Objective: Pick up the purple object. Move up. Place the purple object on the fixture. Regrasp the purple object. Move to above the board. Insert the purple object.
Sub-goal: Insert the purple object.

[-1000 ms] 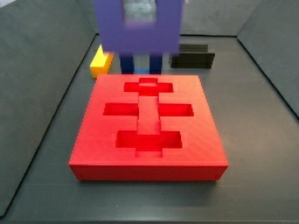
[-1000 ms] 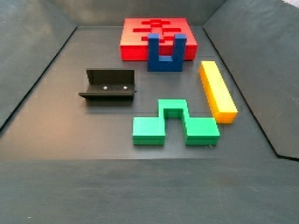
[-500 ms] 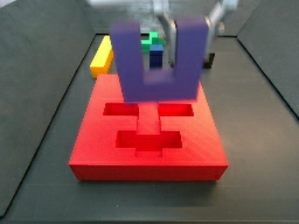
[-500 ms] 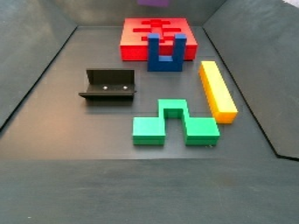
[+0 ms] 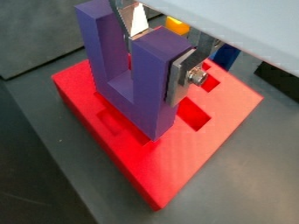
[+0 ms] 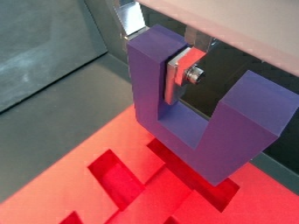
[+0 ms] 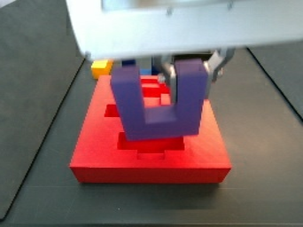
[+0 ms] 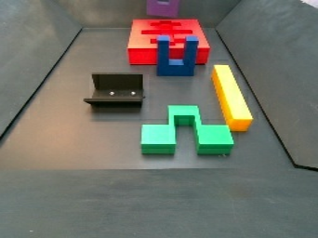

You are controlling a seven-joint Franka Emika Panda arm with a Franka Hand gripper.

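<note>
A dark grey tabletop (image 8: 74, 177) with low dark walls around it carries all the pieces. At its far end in a side view lies the red board (image 8: 143, 39), a thick slab with cross- and bar-shaped cutouts sunk into its top; a side view from the opposite end shows the same board (image 7: 106, 151) close up.

The end effector (image 5: 159, 63) hangs over the board, clamped on the purple block (image 5: 126, 74). In both wrist views one silver finger (image 6: 177, 75) presses flat against the inner face of one prong, and the other finger (image 5: 124, 26) reaches down by that prong's other face. The block is a chunky U held upright, prongs pointing up and base down. In a side view the purple block (image 7: 151, 120) has its base low over the middle of the board's top; whether it touches the red surface cannot be told. Only a sliver of purple (image 8: 163, 7) shows at the picture's upper edge in the facing side view.

Just in front of the board stands a dark blue U-shaped block (image 8: 176, 61). A long yellow bar (image 8: 231, 97) lies to its side, a green block (image 8: 183, 132) nearer the camera. The black fixture (image 8: 115, 91) sits apart from them, with nothing on it.
</note>
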